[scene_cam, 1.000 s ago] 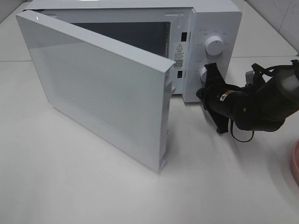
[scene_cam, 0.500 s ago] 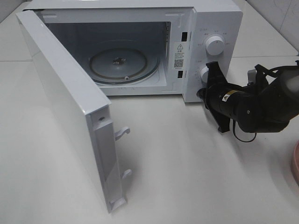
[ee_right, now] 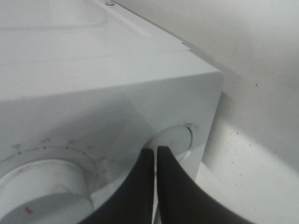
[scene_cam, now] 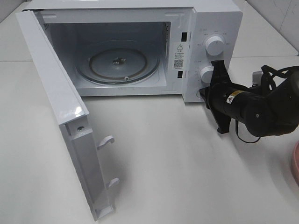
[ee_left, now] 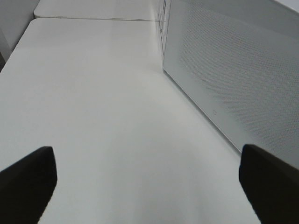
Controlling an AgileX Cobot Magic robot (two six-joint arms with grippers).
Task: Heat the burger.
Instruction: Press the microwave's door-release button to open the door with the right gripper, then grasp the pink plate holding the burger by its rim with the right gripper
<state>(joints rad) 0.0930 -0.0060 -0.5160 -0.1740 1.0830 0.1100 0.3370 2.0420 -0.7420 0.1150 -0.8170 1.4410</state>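
The burger is out of view in every frame. The white microwave (scene_cam: 205, 28) stands at the back with its door (scene_cam: 60, 107) swung wide open, showing an empty glass turntable (scene_cam: 117, 63). My right gripper (scene_cam: 202, 93) is shut, its tips at the lower right of the control panel, below the two knobs. In the right wrist view the shut right gripper (ee_right: 154, 151) points at a round button (ee_right: 175, 140) on the panel. My left gripper (ee_left: 149, 186) is open over bare table beside the door's outer face (ee_left: 233, 79).
A pink plate (scene_cam: 295, 163) shows only its rim at the right edge of the table. The open door reaches far toward the front left. White tabletop (scene_cam: 187, 177) lies in front of the microwave.
The microwave door has swung from half open to wide open, uncovering the turntable. My right gripper has barely moved and is still at the panel.
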